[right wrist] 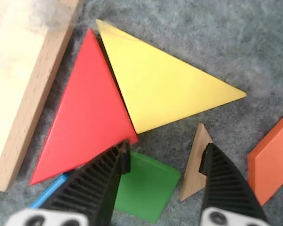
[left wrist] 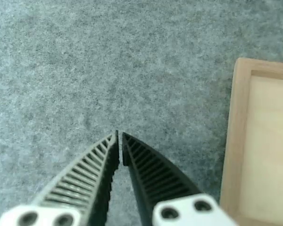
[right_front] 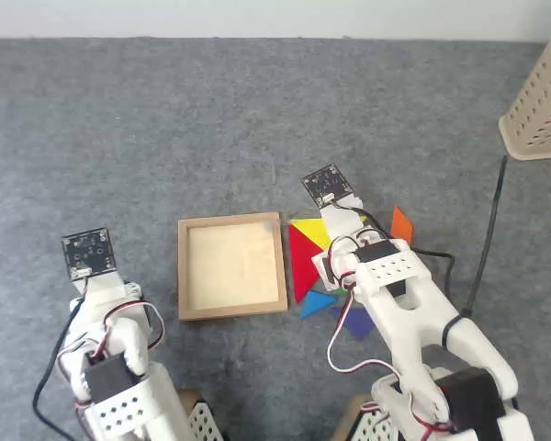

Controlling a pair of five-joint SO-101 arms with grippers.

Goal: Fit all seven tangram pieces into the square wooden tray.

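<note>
Left claw (left wrist: 119,137) is pinched together, over bare grey carpet just beside the square wooden tray (left wrist: 233,141), which has nothing in it so far. All the pieces lie on the carpet on the tray's other side: a red triangle (right wrist: 85,117) just beside the rim, a yellow triangle (right wrist: 160,84) edge to edge with it, a blue piece (right wrist: 47,193), a green square (right wrist: 146,186), a plain wood triangle (right wrist: 195,165), an orange piece (right wrist: 273,155) and a purple one (right_front: 356,323). So I count seven pieces, one tray, zero placed. Right claw (right wrist: 166,153) is spread apart above the green square, with the wood triangle just inside one finger. My guess is green's the target: centre on it, get the wood triangle outside the fingers, and go right down, since these are thin and flat.
</note>
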